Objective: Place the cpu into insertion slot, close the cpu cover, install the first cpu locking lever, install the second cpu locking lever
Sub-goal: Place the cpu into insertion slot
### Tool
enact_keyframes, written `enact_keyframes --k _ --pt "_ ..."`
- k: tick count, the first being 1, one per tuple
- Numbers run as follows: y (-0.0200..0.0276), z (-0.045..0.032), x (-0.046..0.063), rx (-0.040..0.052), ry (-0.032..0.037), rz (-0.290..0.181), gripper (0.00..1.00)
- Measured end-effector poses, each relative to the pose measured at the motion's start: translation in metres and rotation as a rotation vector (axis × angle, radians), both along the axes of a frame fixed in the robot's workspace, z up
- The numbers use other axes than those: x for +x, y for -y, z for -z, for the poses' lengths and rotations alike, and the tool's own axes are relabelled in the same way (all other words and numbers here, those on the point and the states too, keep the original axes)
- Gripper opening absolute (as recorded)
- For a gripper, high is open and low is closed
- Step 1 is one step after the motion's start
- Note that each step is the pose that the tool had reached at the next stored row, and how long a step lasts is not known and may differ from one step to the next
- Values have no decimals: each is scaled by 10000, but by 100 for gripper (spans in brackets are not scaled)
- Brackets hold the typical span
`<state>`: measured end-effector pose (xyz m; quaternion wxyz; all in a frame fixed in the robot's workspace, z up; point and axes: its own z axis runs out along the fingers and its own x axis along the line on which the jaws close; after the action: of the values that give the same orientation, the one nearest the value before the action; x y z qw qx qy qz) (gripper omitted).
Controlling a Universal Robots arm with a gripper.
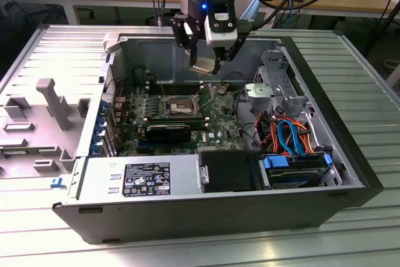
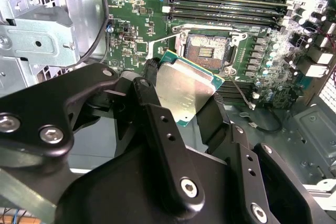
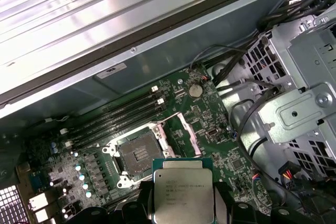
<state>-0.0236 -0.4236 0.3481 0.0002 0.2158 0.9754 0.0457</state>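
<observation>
Gripper (image 1: pixel 205 65): fingers (image 2: pixel 152 80) clenched on the cpu (image 3: pixel 182 192) by its edges, keeping it flat.
Insertion slot (image 3: pixel 139 153): beneath the cpu, apart, exposed.
Cpu cover (image 3: pixel 184 129): raised, apparently for access.

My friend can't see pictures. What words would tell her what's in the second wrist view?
A black robot gripper holds the cpu, a small silvery square chip, by its edges over a green circuit board. Just beyond the chip sits the insertion slot, open, its dark centre bare. Long black memory slots lie past the slot.
</observation>
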Motion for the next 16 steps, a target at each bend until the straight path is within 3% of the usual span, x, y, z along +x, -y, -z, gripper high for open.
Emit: enact_keyframes --k 16 --pt "7 0 0 0 0 155 55"
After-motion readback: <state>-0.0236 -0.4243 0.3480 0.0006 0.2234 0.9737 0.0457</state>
